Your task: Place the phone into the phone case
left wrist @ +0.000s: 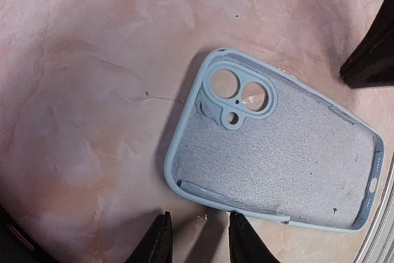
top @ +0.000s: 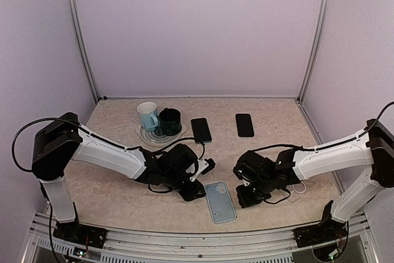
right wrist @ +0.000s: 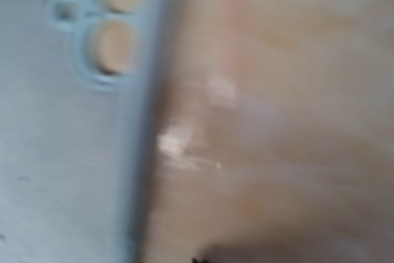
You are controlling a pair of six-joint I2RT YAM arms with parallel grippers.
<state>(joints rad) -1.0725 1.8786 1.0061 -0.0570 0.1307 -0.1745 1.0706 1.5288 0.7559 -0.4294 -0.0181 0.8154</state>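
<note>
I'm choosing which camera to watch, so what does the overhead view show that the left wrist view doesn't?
Only overhead: the left phone, the right phone, a light mug and a dark mug at the back.
Only the left wrist: the case's textured lining, and that the fingers of the left hand are apart.
Both: the light blue case lying open side up on the table.

White arm links [top: 114, 152], black joints [top: 54, 146]

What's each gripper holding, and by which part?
Left gripper: nothing; open, just short of the phone case edge. Right gripper: nothing; shut, beside the case.
</note>
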